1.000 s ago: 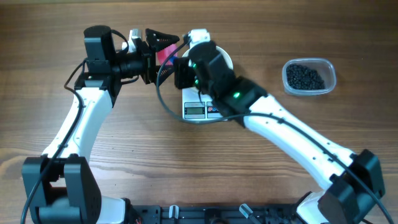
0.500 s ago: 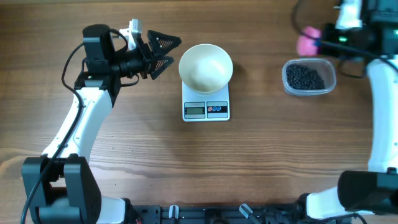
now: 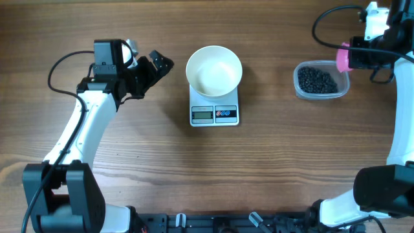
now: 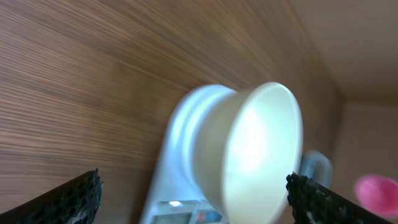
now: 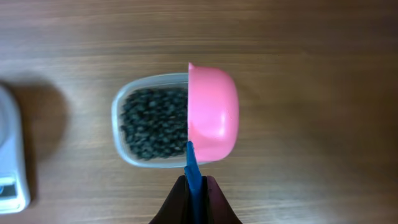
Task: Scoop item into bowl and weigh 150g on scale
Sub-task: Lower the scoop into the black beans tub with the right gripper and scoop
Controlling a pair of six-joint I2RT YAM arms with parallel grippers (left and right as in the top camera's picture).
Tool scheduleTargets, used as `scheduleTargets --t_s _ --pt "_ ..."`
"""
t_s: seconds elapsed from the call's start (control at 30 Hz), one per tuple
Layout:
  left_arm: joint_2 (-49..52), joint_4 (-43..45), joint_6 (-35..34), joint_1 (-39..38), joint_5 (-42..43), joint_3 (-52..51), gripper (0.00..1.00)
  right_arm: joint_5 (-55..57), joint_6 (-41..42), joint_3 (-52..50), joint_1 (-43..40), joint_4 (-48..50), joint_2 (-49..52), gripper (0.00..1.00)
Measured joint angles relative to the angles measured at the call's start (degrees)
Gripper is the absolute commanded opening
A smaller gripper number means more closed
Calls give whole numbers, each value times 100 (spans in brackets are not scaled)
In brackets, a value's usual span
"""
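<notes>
Wooden tabletop point(image 3: 272, 168): right of the flat white scale point(image 3: 215, 115) bearing the empty round white bowl point(image 3: 214, 70), your right gripper point(image 5: 194, 186), clamped on a pink plastic scoop point(image 5: 212, 112), hovers at glossy black beans point(image 5: 152, 121) in a clear plastic tub point(image 5: 118, 134), so dip next; left gripper point(image 3: 154, 72) spread.

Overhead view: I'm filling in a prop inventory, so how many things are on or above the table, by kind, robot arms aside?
white bowl: 1
scale: 1
clear tub: 1
heap of black beans: 1
pink scoop: 1
Total: 5
</notes>
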Motion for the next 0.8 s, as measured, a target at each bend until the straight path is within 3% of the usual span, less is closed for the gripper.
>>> scheduleTargets --t_s 0.13,0.17,0.3,0.5,0.67,0.8 --pt "0 -15 87 0 -721 0 100 634 398 0 0 44 0 4" --pt "0 -20 96 2 -802 0 100 699 409 0 0 44 0 8" --pt "0 -22 98 0 -925 0 100 772 461 0 0 55 0 4" --pt "0 -103 98 0 -929 0 100 -76 -1021 13 0 -542 168 4" --pt "0 -105 98 2 -927 0 100 -155 -1672 11 0 -540 901 4" --pt "0 -105 98 0 -929 0 100 -4 -1882 11 0 31 1300 4"
